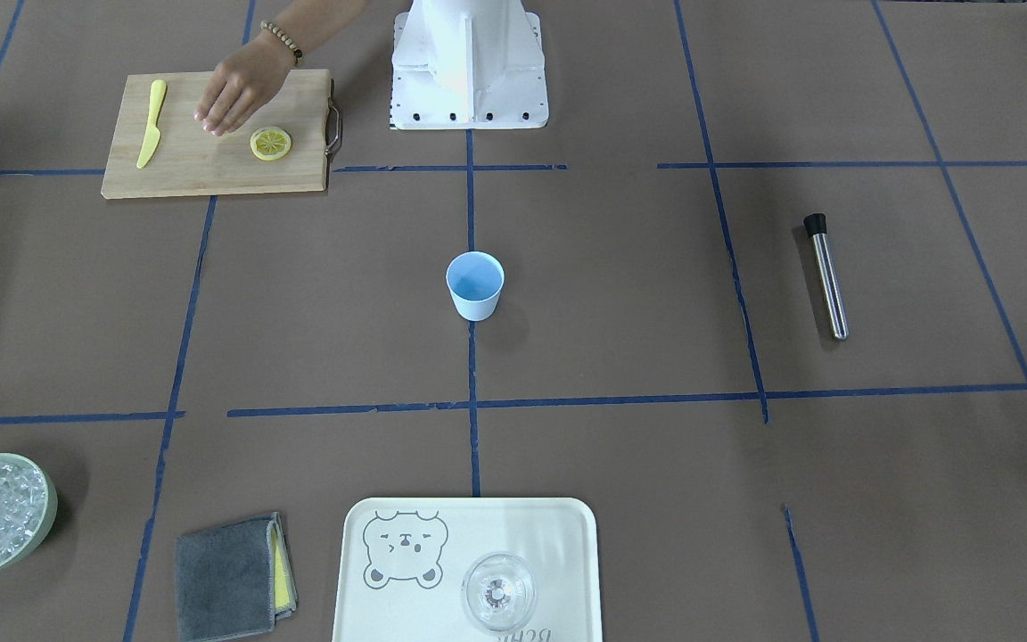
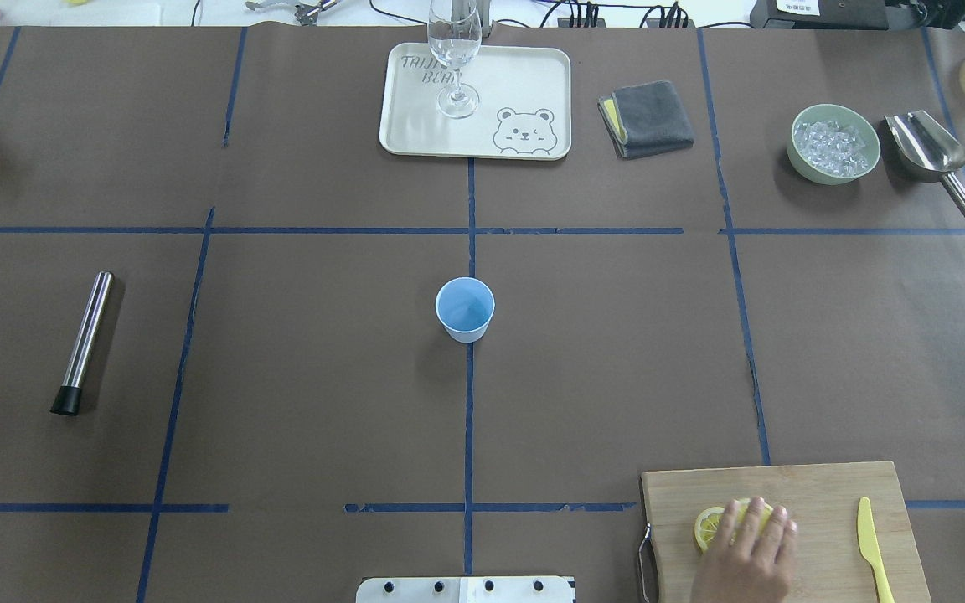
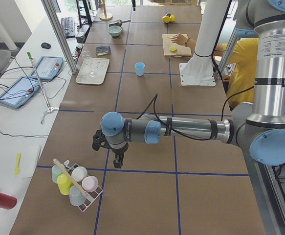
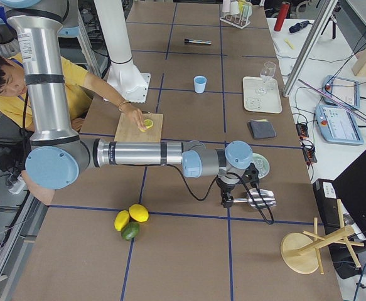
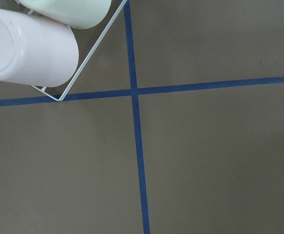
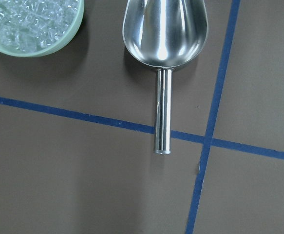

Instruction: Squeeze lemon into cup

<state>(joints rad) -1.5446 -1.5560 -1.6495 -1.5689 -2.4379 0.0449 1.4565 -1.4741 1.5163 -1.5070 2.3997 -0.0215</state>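
Two side views alone show the left gripper (image 3: 117,164) and right gripper (image 4: 228,202); their jaws are open.

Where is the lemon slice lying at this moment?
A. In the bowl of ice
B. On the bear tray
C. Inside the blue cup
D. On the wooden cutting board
D: the lemon slice lies flat on the cutting board, to one side of the yellow knife, while the blue cup stands apart in the middle of the table.
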